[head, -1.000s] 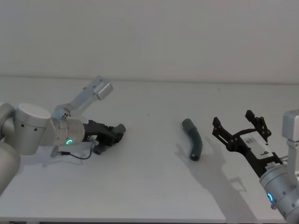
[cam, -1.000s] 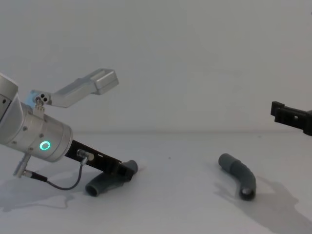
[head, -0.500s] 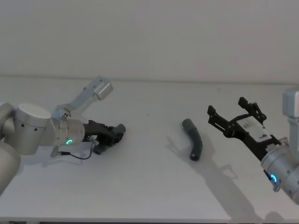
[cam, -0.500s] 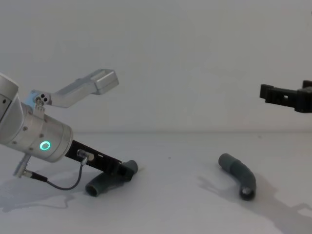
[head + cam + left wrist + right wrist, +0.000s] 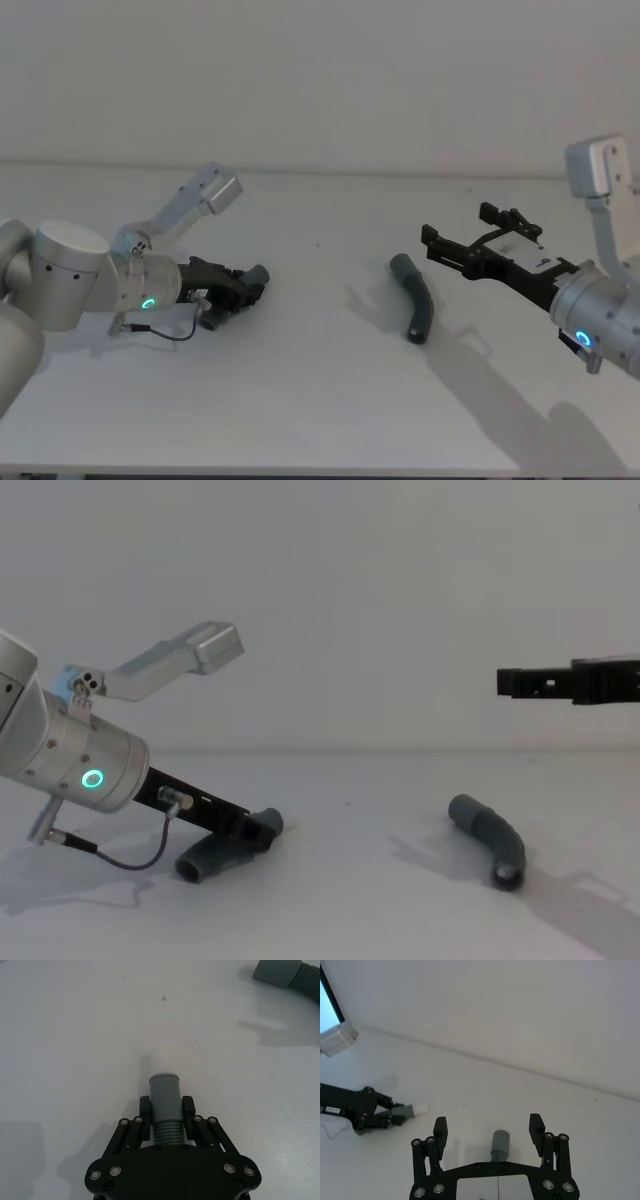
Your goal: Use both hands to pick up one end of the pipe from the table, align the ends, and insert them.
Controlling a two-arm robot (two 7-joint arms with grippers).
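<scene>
Low over the white table (image 5: 320,400), at its left, my left gripper (image 5: 250,287) is shut on one dark grey pipe piece (image 5: 165,1091), clamped at its ribbed section. That piece (image 5: 212,858) slants with one end on the table, and its white tip (image 5: 420,1108) points to the right. The other curved pipe piece (image 5: 414,300) lies alone right of centre. My right gripper (image 5: 457,225) hangs open in the air just to its right, fingers level and pointing left. In the right wrist view this piece's collar end (image 5: 500,1143) shows between and beyond the open fingers (image 5: 440,1130).
A plain pale wall stands behind the table. The left wrist's silver camera bracket (image 5: 212,190) sticks up above the left arm. A black cable (image 5: 130,858) loops under the left wrist.
My right gripper has swung left, levelling out beside and above the loose pipe piece. The left arm and both pipe pieces have stayed put.
</scene>
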